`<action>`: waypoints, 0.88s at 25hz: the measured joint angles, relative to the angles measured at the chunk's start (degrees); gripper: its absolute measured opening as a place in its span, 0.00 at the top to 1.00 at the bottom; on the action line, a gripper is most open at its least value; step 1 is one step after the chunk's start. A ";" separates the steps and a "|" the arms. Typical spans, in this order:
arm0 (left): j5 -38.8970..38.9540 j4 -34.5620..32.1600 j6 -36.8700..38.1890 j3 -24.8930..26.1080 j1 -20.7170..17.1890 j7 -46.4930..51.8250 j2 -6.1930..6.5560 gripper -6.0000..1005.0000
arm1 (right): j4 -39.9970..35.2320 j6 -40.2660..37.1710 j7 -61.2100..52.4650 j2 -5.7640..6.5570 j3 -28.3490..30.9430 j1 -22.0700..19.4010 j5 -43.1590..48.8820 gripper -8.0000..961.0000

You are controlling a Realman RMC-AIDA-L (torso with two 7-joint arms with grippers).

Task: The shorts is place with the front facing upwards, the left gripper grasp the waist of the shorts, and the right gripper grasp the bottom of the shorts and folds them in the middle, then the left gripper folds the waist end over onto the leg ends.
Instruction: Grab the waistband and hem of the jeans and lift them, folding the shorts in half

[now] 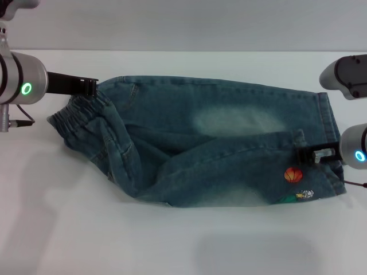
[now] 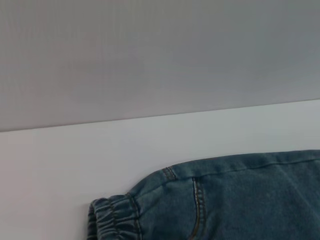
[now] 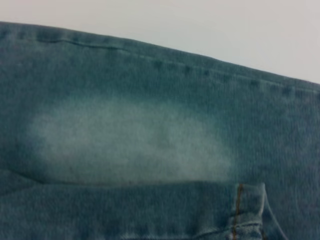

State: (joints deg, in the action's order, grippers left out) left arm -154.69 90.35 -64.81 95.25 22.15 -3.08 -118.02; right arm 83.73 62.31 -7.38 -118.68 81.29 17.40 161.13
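The blue-green denim shorts lie across the white table, front up. The ruffled waist is at the left and the leg hems are at the right. Cartoon patches mark the near leg. My left gripper holds the far corner of the waist; its wrist view shows the waistband and a pocket seam. My right gripper sits at the hem, between the two legs. Its wrist view is filled by a pale thigh patch and a stitched fold.
The white table stretches in front of the shorts and to their left. A grey part of the right arm hangs above the far right hem. A thin cable runs beside the left arm.
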 joint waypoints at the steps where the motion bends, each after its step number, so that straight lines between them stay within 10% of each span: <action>1: 0.02 -0.01 0.01 -0.06 0.00 0.00 -0.01 0.97 | 0.16 -0.07 0.02 0.02 0.00 0.00 0.00 0.99; 22: 0.09 -0.02 5.33 0.63 -0.37 0.62 0.07 0.97 | 17.69 0.83 1.56 0.12 7.35 -4.73 5.98 0.99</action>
State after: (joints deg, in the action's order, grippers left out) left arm -154.60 90.32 -59.48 95.88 21.77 -2.45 -117.95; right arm 101.43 63.14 -5.81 -118.55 88.65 12.67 167.11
